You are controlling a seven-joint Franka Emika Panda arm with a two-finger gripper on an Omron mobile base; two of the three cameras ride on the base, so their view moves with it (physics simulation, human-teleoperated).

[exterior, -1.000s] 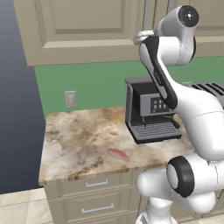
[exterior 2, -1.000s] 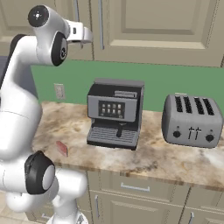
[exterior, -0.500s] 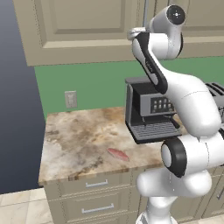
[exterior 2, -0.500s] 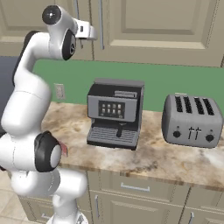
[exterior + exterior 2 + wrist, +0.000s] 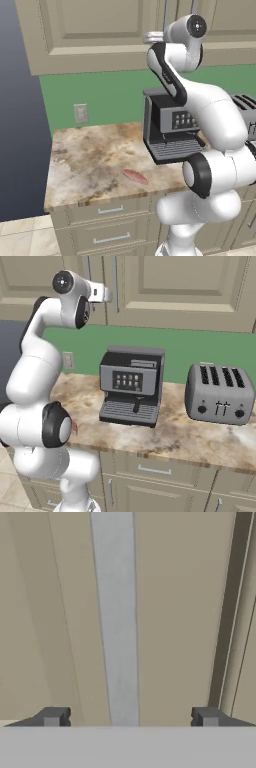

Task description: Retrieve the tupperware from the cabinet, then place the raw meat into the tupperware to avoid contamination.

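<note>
**Hand view: handle framed between spread fingertips**

In the hand view the gripper (image 5: 130,717) is seen with its two dark fingertips (image 5: 51,717) standing wide apart, nothing being pinched between them. A long silver bar handle (image 5: 117,622) is framed between the tips, set against the beige door of the cabinet (image 5: 180,612); whether the tips touch the handle cannot be told. A dark seam between two doors is seen at the right of that view.

In the left base view the arm is raised high, its hand held at the lower part of the cabinet (image 5: 100,35), close to the handle (image 5: 166,14). The raw meat (image 5: 135,175) is found lying flat on the marbled counter (image 5: 90,160), near the front edge and to the left of the coffee machine (image 5: 167,127). A wall outlet (image 5: 80,113) is set in the green backsplash above the counter.

In the right base view the hand is again seen at the handle (image 5: 115,281), the doors of the cabinet (image 5: 180,286) being shut. The coffee machine (image 5: 131,386) and a toaster (image 5: 220,394) are stood side by side on the counter (image 5: 200,441), apart from one another.
</note>
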